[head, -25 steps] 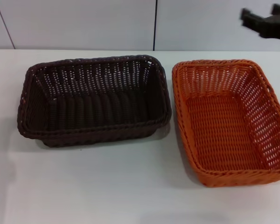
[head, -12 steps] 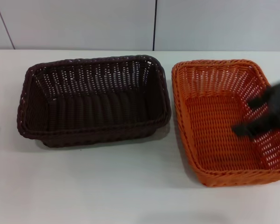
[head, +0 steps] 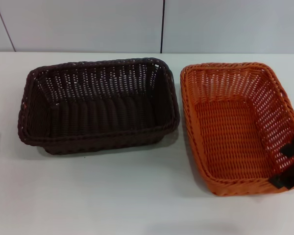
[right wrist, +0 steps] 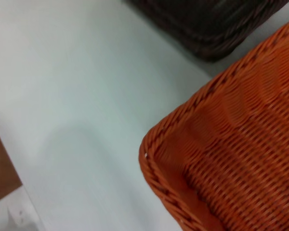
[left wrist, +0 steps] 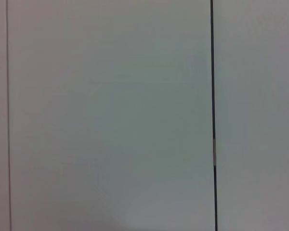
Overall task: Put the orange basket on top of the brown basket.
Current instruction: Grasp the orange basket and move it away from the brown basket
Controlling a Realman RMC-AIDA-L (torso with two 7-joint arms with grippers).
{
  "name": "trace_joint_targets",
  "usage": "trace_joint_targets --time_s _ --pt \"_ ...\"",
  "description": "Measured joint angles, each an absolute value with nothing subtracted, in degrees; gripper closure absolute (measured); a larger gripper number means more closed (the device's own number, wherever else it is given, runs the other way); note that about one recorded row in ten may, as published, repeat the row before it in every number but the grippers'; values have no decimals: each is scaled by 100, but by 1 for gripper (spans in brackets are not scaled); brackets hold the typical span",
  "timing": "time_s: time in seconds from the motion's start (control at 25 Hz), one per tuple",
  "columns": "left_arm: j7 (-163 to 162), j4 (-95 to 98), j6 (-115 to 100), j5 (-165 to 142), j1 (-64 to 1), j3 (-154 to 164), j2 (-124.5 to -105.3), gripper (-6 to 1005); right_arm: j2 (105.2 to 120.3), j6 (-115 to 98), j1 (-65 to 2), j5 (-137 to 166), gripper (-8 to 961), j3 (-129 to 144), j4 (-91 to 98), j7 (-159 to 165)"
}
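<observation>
The orange basket (head: 237,125) stands on the white table at the right, empty, its long side running front to back. The brown basket (head: 99,104) stands to its left, empty, with a small gap between them. My right gripper (head: 290,166) shows as a dark shape at the orange basket's near right corner, at the right edge of the head view. The right wrist view shows a corner of the orange basket (right wrist: 231,154) close up and a corner of the brown basket (right wrist: 216,24) beyond it. My left gripper is out of view.
The white table (head: 112,196) runs wide in front of both baskets. A white panelled wall (head: 88,24) stands behind the table. The left wrist view shows only the pale wall panel (left wrist: 111,115) with a dark seam. A table edge shows in the right wrist view (right wrist: 9,192).
My right gripper came down from above the far right corner, across the orange basket's inside, to its near right corner. Both baskets have stayed in place.
</observation>
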State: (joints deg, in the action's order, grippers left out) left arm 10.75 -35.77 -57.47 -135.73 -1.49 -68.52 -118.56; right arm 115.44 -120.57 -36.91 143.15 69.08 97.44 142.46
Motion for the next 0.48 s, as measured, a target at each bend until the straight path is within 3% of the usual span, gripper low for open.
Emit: trace_joint_targets --time_s 0.2,0.48 --pt "930 -3573 -5651 -13543 -210 -6804 -11856 275 11819 -11771 -3909 14860 164 7245 9293 13946" --pt "909 -3554 -5646 -13543 -215 -6778 -11857 275 11837 -11387 -4108 15072 165 7692 8790 13910"
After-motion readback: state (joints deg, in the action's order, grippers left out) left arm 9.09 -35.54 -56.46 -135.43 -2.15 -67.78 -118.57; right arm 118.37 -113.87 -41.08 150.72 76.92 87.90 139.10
